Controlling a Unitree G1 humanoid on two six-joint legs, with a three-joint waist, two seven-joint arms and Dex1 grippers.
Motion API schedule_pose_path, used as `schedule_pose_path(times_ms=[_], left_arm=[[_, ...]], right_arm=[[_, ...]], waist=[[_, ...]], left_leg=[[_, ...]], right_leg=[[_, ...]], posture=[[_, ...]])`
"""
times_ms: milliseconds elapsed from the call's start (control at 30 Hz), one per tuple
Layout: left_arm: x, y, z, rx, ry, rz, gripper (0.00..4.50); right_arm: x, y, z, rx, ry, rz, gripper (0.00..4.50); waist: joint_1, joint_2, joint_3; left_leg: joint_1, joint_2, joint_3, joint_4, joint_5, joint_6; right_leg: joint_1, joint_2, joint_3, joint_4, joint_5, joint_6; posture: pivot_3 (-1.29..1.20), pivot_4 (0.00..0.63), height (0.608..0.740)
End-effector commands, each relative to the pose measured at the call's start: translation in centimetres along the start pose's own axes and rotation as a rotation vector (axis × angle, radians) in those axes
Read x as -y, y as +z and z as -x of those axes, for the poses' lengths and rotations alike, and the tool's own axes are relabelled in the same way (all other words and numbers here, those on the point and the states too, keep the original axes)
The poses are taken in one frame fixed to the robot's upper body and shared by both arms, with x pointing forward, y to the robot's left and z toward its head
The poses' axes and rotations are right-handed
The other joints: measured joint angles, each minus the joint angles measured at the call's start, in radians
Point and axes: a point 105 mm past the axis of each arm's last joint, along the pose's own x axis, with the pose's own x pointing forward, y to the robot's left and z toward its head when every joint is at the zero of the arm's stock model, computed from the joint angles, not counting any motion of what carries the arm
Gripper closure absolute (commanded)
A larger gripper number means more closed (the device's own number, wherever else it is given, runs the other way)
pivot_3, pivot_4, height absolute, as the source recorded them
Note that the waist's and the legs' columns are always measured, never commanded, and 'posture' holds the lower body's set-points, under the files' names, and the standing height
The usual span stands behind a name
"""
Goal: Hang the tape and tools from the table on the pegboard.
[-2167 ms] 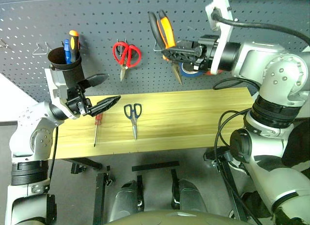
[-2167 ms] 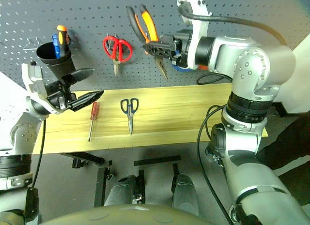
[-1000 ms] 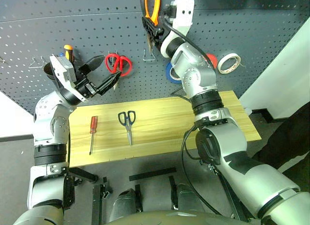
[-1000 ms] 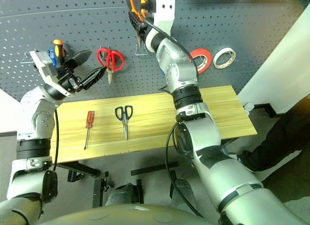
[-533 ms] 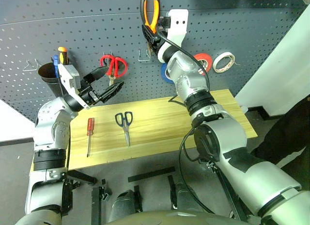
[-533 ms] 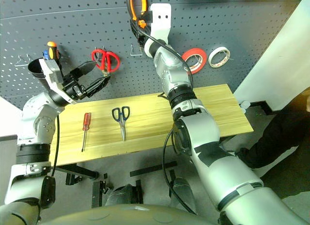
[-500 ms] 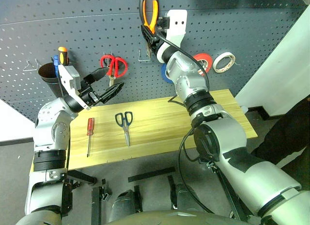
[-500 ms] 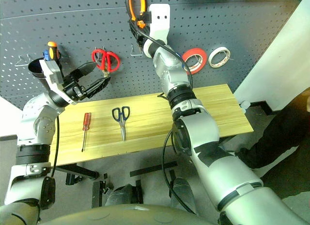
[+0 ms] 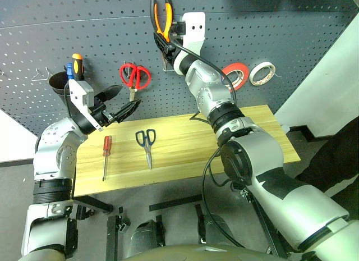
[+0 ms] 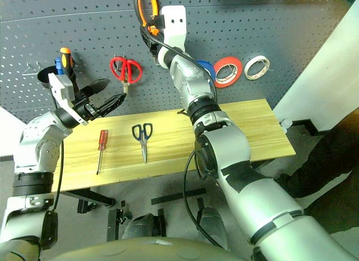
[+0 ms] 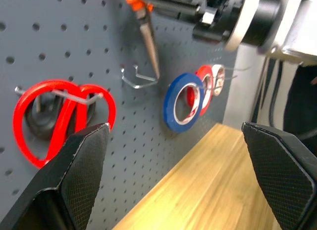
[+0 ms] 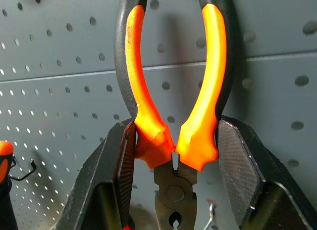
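My right gripper (image 9: 166, 43) is raised against the pegboard (image 9: 314, 42) and is shut on the orange-and-black pliers (image 12: 171, 106), handles up. The pliers' nose (image 11: 149, 44) hangs just above a wire hook (image 11: 136, 80). The blue tape (image 10: 205, 67) hangs on the board beside that arm. On the table (image 9: 252, 132) lie the dark-handled scissors (image 9: 146, 143) and the red-handled screwdriver (image 9: 105, 151). My left gripper (image 9: 129, 97) stands open and empty above the table's left end, pointing toward the board.
Red scissors (image 9: 133, 76) hang left of the hook. A black cup (image 9: 60, 82) with orange and blue screwdrivers is at far left. A red-orange roll (image 9: 235, 74) and a white roll (image 9: 262, 73) hang right. A person in dark clothes (image 9: 336, 154) stands at right.
The whole picture has shifted with the head. My left gripper has sunk a little, still open. My right gripper has carried the pliers slightly left along the board.
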Motion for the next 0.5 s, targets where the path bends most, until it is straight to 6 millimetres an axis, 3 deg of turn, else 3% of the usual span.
schedule_pose_path(times_ms=[33, 500], left_arm=[[0.11, 0.85, 0.05, 0.002, 0.013, -0.030, 0.00], [1.05, 0.67, -0.76, -0.049, -0.013, 0.012, 0.00]], right_arm=[[-0.98, 3.40, -0.76, 0.104, 0.024, 0.024, 2.44], [-0.19, 3.68, -0.57, 0.127, -0.018, 0.026, 2.44]], waist=[[0.000, 0.000, 0.000], [0.027, 0.005, 0.004]], left_leg=[[0.000, 0.000, 0.000, 0.000, 0.000, 0.000], [0.002, 0.000, -0.001, -0.001, 0.000, 0.000]], right_leg=[[0.000, 0.000, 0.000, 0.000, 0.000, 0.000], [0.001, 0.000, 0.001, 0.000, 0.000, 0.000]], posture=[[0.07, 0.100, 0.740], [0.07, 0.155, 0.740]])
